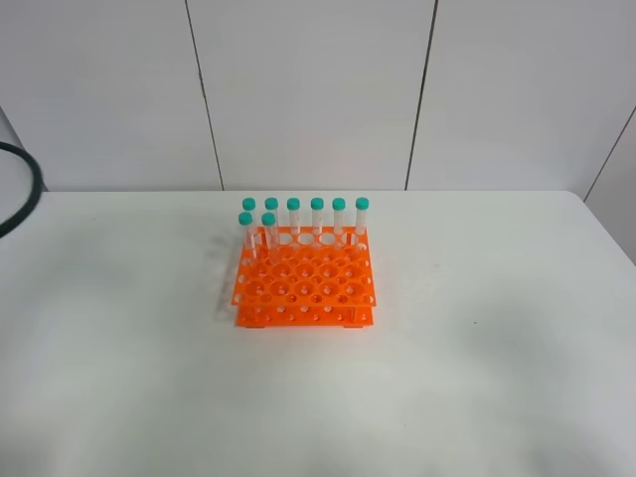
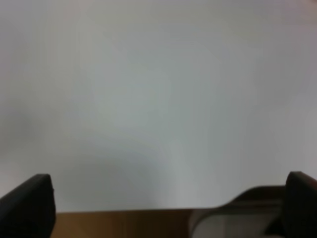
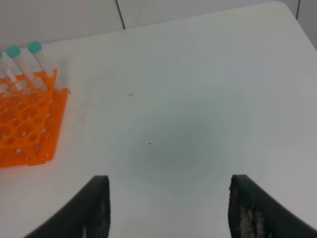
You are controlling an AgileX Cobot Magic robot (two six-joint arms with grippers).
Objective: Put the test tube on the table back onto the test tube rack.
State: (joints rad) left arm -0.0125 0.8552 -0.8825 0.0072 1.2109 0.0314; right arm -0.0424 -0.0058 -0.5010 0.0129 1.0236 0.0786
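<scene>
The orange test tube rack (image 1: 305, 283) stands at the middle of the white table (image 1: 477, 348). Several teal-capped tubes (image 1: 316, 214) stand upright in its back row, and two more stand in the row in front at the left. No test tube lies on the table in any view. The rack's corner, with two capped tubes, shows in the right wrist view (image 3: 25, 124). My right gripper (image 3: 171, 208) is open and empty over bare table to the right of the rack. My left gripper (image 2: 163, 206) is open and empty over bare table near its edge. Neither arm shows in the exterior view.
A dark cable (image 1: 20, 189) curves at the far left edge. A grey panelled wall (image 1: 308, 89) stands behind the table. In the left wrist view the table's edge and a brown surface (image 2: 124, 224) below it show between the fingers.
</scene>
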